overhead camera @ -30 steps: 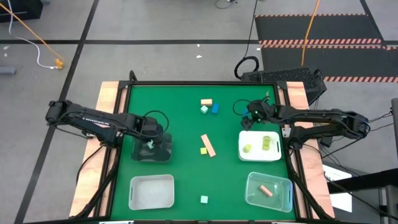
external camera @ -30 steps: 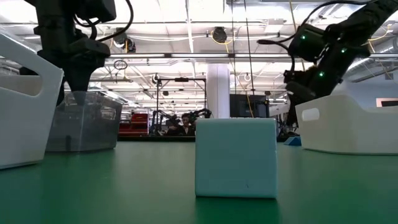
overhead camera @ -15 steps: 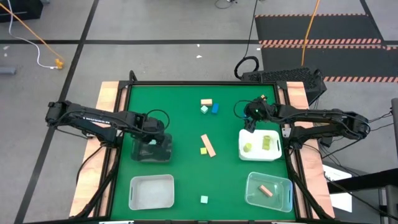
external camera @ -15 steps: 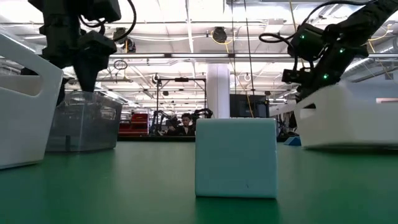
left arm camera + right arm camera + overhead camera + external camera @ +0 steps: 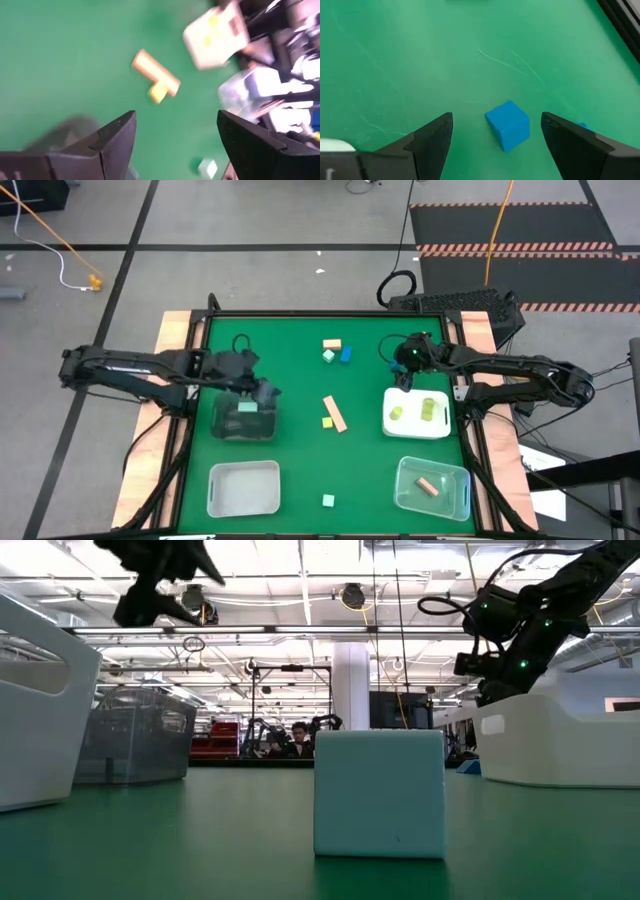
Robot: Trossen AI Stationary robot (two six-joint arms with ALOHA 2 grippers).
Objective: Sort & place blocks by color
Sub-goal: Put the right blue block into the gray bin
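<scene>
The right gripper (image 5: 405, 372) is held spread and empty above the mat, just off the far edge of the white tray (image 5: 392, 425). In its wrist view a blue cube (image 5: 508, 124) is seen ahead of the fingertips, lined up with the gap between them but not yet reached. A pick of this cube is judged to be the step in hand. For the next move, the gripper would have to be advanced and lowered until the cube sits between the fingers, then closed on it.

The left gripper (image 5: 262, 392) is also spread and empty, raised over the far rim of the dark bin (image 5: 225, 430), in which a mint block (image 5: 246, 406) lies. Beyond its fingers a tan bar (image 5: 335, 413) touches a yellow-green block (image 5: 327, 422) on the mat. Farther from both grippers, a tan block (image 5: 332, 343) and a mint cube (image 5: 328, 355) lie beside another blue block, and another mint cube (image 5: 328, 500) sits at the near edge.
</scene>
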